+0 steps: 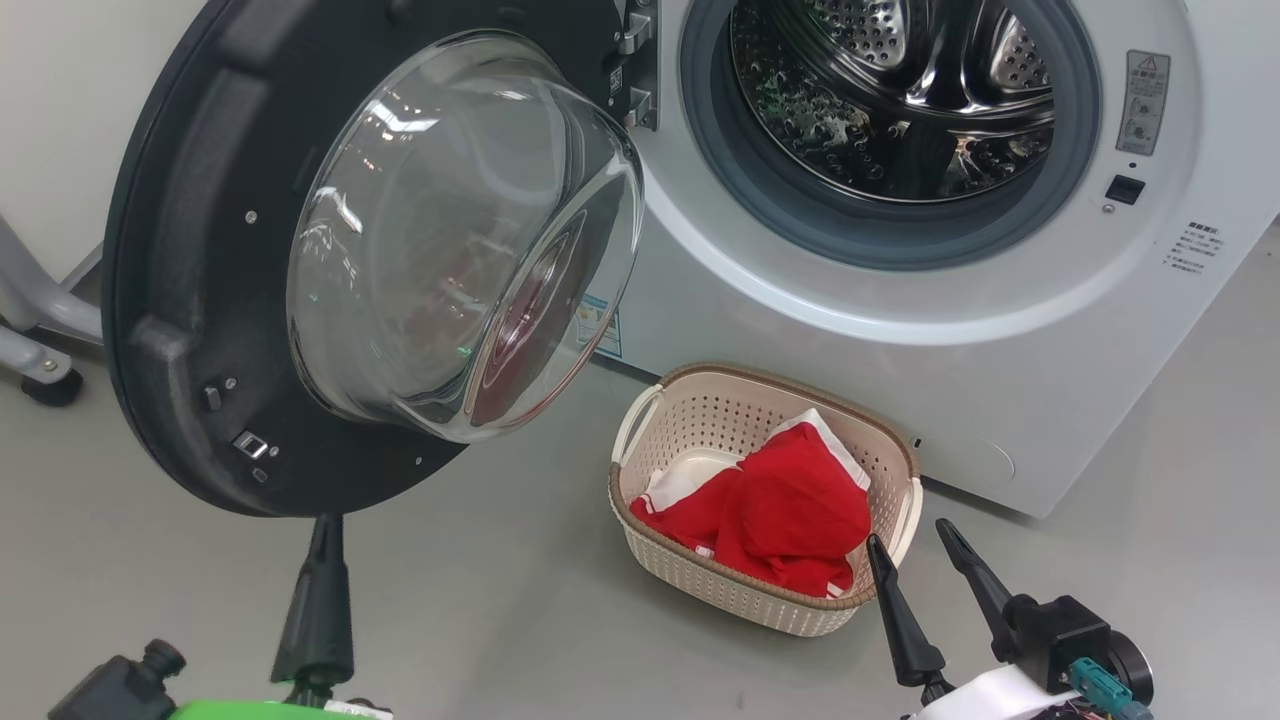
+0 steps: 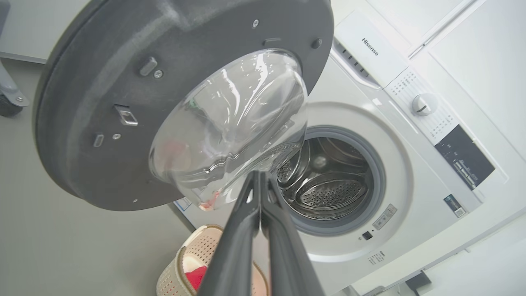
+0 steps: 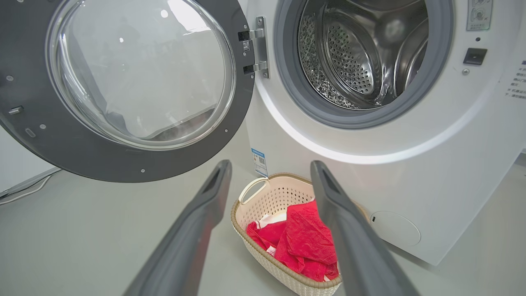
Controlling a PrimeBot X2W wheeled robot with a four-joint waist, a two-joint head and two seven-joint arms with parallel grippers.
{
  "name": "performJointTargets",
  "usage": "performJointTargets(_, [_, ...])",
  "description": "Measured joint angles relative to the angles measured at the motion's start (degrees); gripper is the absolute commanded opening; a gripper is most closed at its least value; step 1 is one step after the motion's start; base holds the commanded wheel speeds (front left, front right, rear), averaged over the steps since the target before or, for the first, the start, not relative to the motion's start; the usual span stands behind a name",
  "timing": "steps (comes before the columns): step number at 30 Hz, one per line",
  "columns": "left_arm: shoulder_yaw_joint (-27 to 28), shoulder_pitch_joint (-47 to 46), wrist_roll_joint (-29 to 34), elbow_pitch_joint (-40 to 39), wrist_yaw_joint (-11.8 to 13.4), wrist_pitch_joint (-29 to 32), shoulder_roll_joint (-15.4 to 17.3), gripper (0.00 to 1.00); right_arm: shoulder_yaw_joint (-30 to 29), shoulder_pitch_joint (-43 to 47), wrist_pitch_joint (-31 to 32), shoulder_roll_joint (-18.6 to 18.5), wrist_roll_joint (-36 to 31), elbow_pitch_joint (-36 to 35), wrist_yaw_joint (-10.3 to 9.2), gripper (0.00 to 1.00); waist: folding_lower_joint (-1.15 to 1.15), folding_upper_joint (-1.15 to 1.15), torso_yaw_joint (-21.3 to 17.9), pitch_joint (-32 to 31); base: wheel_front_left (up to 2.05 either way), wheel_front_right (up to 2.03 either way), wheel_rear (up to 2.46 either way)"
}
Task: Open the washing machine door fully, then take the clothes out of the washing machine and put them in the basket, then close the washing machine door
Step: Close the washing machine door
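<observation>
The washing machine (image 1: pixel 900 330) stands with its round black-ringed door (image 1: pixel 200 300) swung wide to the left, its glass bowl bulging outward. Its steel drum (image 1: pixel 900 90) looks bare inside. The red clothes (image 1: pixel 790 510) lie in the cream basket (image 1: pixel 700 400) on the floor before the machine. My left gripper (image 1: pixel 325 522) is shut with nothing in it, just below the door's lower rim; in the left wrist view its fingers (image 2: pixel 246 230) press together. My right gripper (image 1: pixel 910 540) is open beside the basket's right handle, the clothes (image 3: pixel 304 242) showing between its fingers (image 3: pixel 205 205).
A grey metal leg with a black caster (image 1: pixel 45 385) stands at the far left behind the door. Grey floor (image 1: pixel 500 620) stretches in front of the machine and around the basket. A blue label sticker (image 3: pixel 259 161) sits low on the machine's front.
</observation>
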Motion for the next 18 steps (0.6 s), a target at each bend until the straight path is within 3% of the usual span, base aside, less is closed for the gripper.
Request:
performJointTargets(5, [-5.30,0.40,-14.54,-6.08,-1.54,-3.96,-0.05,0.00,0.07,-0.04,0.00,0.01,0.00,-0.01,0.00,1.00,0.00,0.00,0.12,0.42,0.00,0.00,0.00])
performJointTargets(8, [-4.43,0.43,-22.70,-8.39,-2.86,-5.11,0.01,0.00,0.04,-0.06,0.00,0.01,0.00,-0.04,-0.01,1.00,0.00,0.00,0.17,0.67,0.00,0.00,0.00])
performJointTargets(12, [1.67,-0.64,-33.19,-10.27,-3.97,-4.81,-0.04,0.00,-0.12,-0.20,0.00,-0.04,-0.01,-0.04,-0.01,1.00,0.00,0.00,0.25,1.24,0.00,0.00,0.00])
performJointTargets(18, [11.45,-4.77,-35.64,-12.21,-4.26,-4.38,0.03,0.00,-0.38,-0.29,0.00,-0.16,-0.02,-0.14,-0.08,1.00,0.00,0.00,0.44,1.66,0.00,0.00,0.00])
